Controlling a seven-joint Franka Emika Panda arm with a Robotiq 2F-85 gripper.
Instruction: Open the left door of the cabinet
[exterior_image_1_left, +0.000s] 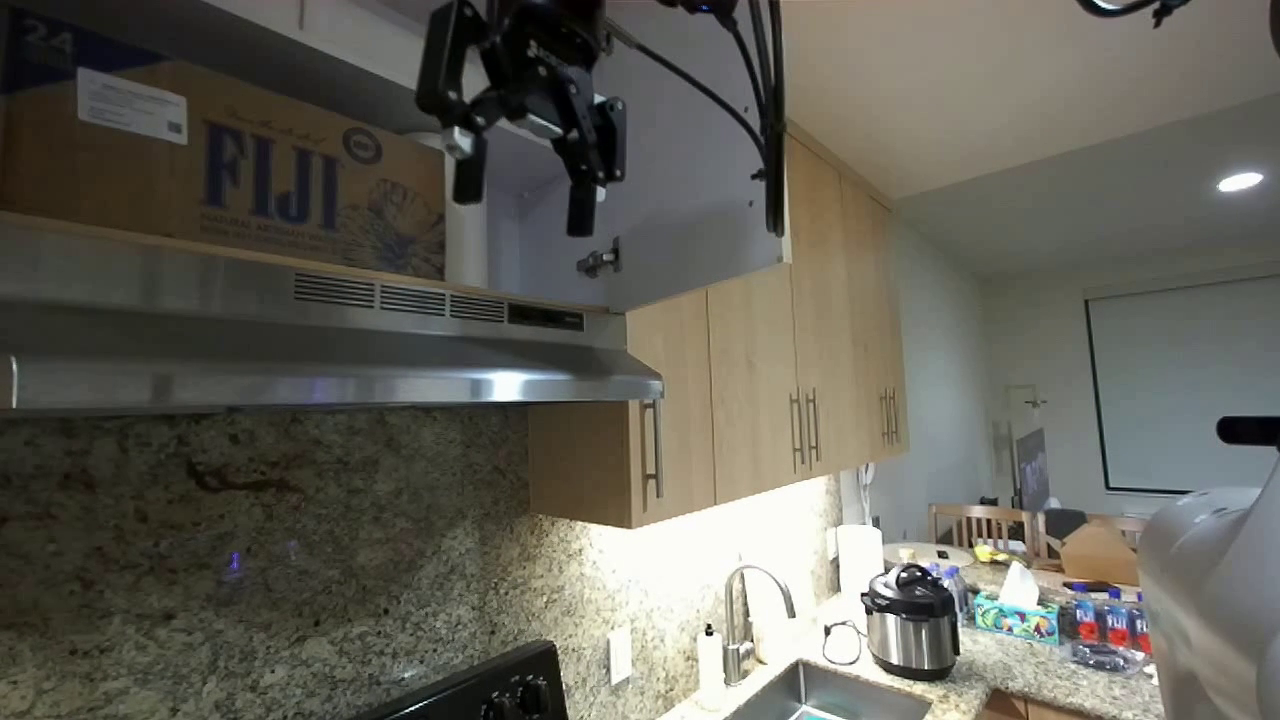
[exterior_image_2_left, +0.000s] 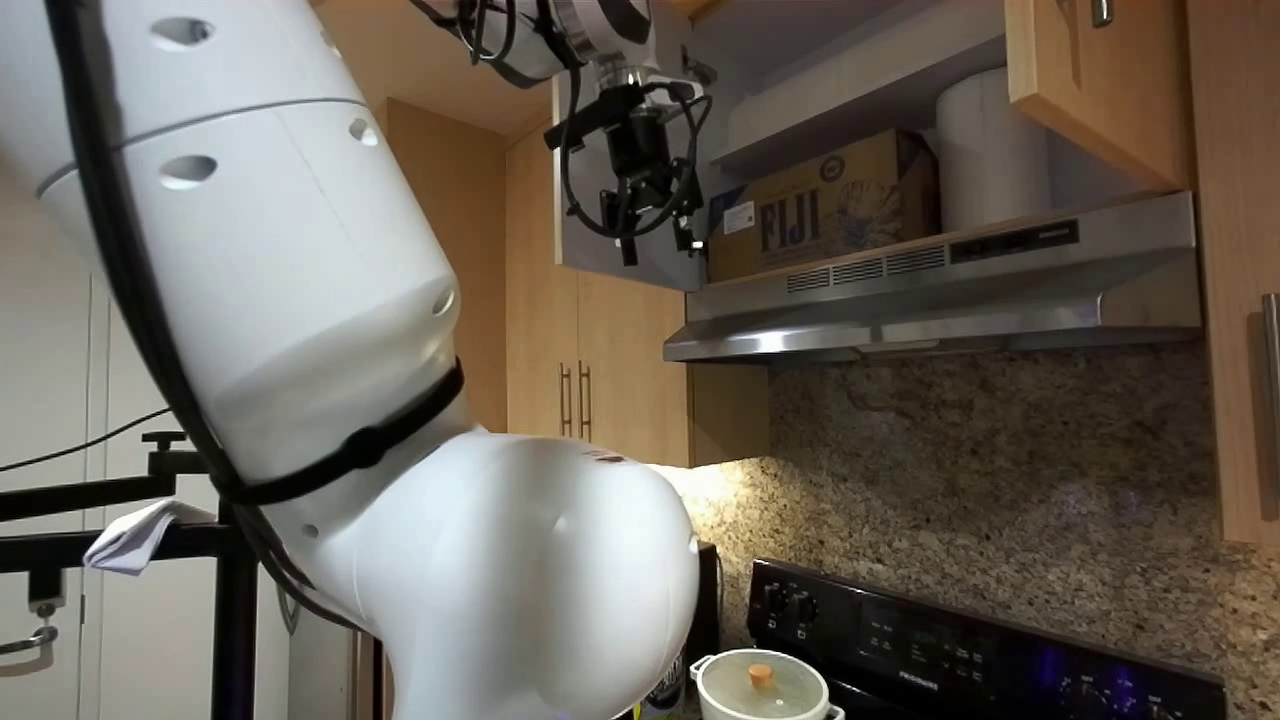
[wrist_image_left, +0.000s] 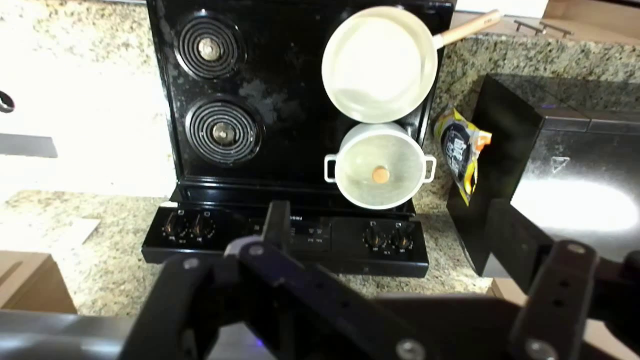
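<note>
A: So where's the left door (exterior_image_2_left: 592, 170) to be found, that flat panel with the pale grey-white inner face?

B: It's shown at the left end of the short, wide light-wood wall cabinet (exterior_image_2_left: 800, 112) in an exterior view, swung right out, with that inner face turned to view.

A: Nice. And the flat honey-wood right door (exterior_image_2_left: 1110, 100)?

B: Swung out too, its brushed-metal bar handle (exterior_image_2_left: 1102, 12) partly cut off at the top of the view.

A: How's the black metal two-finger gripper (exterior_image_1_left: 525, 212) set?

B: It's held up in front of the cabinet and pointed down, fingers (wrist_image_left: 276, 225) spread well apart. The left door is partly covered by it in an exterior view; whether they're touching can't be told.

A: Anything stashed inside?

B: A brown cardboard FIJI carton (exterior_image_1_left: 300, 190) with blue lettering is parked above the stainless-steel range hood (exterior_image_2_left: 930, 290), with a tall white cylinder (exterior_image_2_left: 990, 150) just beside it.

A: And from the wrist cam?

B: A black coil-burner stove (wrist_image_left: 290, 150) is looked down on, with a round cream pan (wrist_image_left: 380, 65) with a wooden handle and a lidded white two-handled pot (wrist_image_left: 362, 165) set close together on it.
</note>
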